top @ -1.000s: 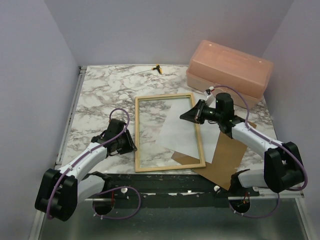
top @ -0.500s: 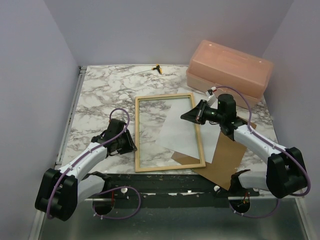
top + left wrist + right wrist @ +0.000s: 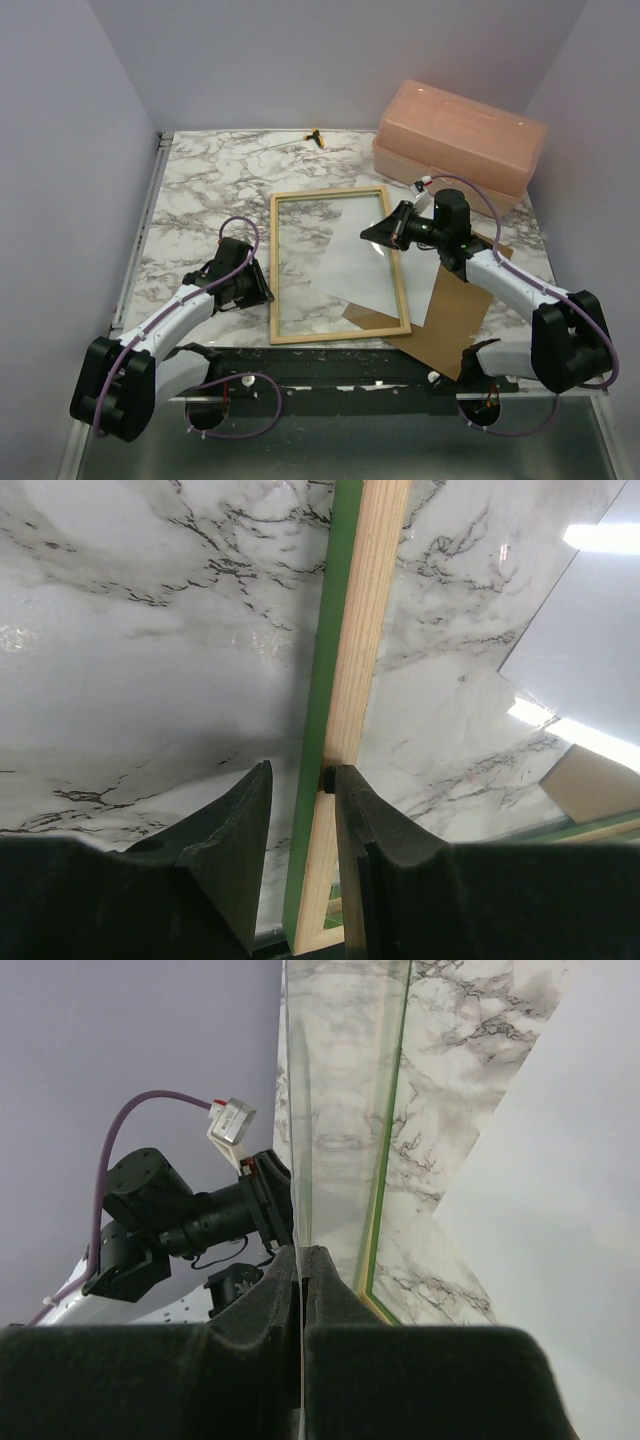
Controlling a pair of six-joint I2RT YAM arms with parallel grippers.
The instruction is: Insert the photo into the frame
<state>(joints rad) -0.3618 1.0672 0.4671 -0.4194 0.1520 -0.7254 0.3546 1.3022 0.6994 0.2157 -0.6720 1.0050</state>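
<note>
Seating step judged underway: photo [image 3: 356, 262] lying under frame [image 3: 276, 270] rail, clenched right pincer [image 3: 368, 234] above; left pincer [image 3: 300, 772] grip untellable; leftward slide needed.

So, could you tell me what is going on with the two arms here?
The robot is fitting a clear pane into the frame. The left gripper has its fingers around the frame's left rail. The photo lies white side up, skewed beneath the right rail, partly under the frame. The right gripper, fingers shut, holds the clear pane's edge, well above the photo. A brown backing board lies under the near right corner.
</note>
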